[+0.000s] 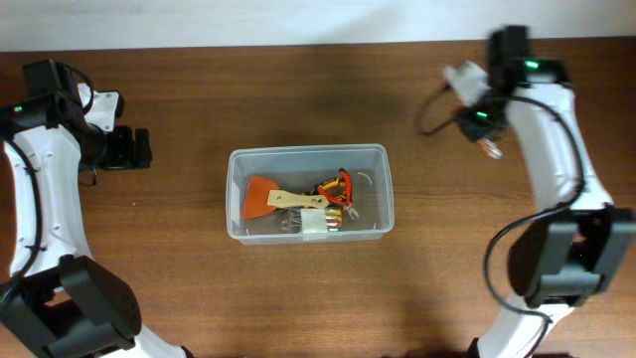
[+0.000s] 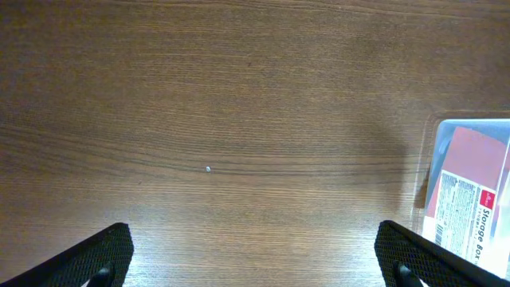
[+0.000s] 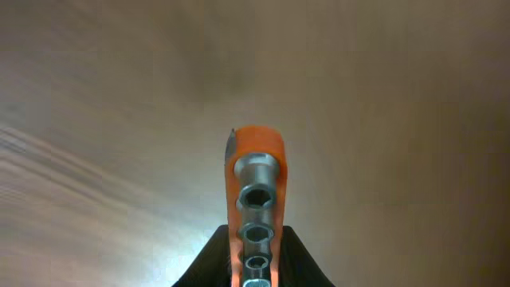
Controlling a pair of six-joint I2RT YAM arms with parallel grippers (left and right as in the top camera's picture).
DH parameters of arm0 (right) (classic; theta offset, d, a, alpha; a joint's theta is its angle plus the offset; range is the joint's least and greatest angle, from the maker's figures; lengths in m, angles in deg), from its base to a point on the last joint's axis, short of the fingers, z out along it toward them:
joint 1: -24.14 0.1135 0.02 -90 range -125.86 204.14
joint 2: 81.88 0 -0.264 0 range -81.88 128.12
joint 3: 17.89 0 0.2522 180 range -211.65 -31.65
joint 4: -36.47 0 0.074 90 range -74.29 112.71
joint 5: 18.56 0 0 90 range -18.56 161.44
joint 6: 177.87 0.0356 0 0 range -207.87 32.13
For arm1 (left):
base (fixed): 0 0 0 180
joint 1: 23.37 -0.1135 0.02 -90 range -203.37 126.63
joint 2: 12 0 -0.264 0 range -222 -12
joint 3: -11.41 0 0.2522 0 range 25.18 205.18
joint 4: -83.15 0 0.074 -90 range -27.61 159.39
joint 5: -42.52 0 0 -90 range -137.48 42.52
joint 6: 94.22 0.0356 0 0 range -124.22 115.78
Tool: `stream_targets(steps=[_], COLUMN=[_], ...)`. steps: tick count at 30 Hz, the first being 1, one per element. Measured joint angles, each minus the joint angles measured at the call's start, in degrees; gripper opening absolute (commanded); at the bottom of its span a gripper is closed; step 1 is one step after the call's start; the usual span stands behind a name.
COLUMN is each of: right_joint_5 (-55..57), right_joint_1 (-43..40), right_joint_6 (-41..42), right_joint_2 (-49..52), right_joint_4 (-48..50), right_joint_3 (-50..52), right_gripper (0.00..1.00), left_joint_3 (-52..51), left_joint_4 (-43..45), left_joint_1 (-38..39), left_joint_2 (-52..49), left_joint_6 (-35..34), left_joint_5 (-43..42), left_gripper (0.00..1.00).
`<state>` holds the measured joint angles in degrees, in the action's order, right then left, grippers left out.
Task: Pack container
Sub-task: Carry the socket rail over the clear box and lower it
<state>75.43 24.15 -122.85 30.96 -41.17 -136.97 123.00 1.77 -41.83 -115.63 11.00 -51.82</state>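
Container (image 1: 308,237) sits mid-bench (image 1: 179,278) with tools (image 1: 273,199) inside, so the right gripper (image 1: 485,137), clamped on an orange socket rail (image 3: 256,187), should carry it level, centre over the emptier right end and lower before releasing, while the left gripper (image 1: 127,147) hangs spread and empty.

table (image 1: 199,278): brown wood, visible grain, smooth, low sheen
container (image 1: 232,199): clear colourless plastic, glossy
container label (image 2: 470,191): looks like printed paper, red and white, smooth
socket strip (image 3: 256,151): orange plastic, smooth, slight gloss
sockets (image 3: 256,195): bare metal, satin grey
scraper handle (image 1: 293,200): pale wood, matt
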Motion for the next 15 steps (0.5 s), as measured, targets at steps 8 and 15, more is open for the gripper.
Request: stream_targets(steps=[8, 15], right_joint_5=[0.4, 2.9], right_joint_1=[20.6, 33.1], right_joint_6=[-3.1, -5.7], right_joint_2=[0.0, 0.0], right_joint_4=[-0.6, -2.8], right_joint_3=[-3.4, -3.4], right_gripper=[0.16, 0.16], left_joint_3=[0.0, 0.0], left_joint_4=[0.0, 0.0], left_joint_1=[0.0, 0.0], left_joint_2=[0.0, 0.0], left_joint_6=[0.0, 0.0], left_joint_5=[0.0, 0.0], left_gripper=[0.99, 0.99])
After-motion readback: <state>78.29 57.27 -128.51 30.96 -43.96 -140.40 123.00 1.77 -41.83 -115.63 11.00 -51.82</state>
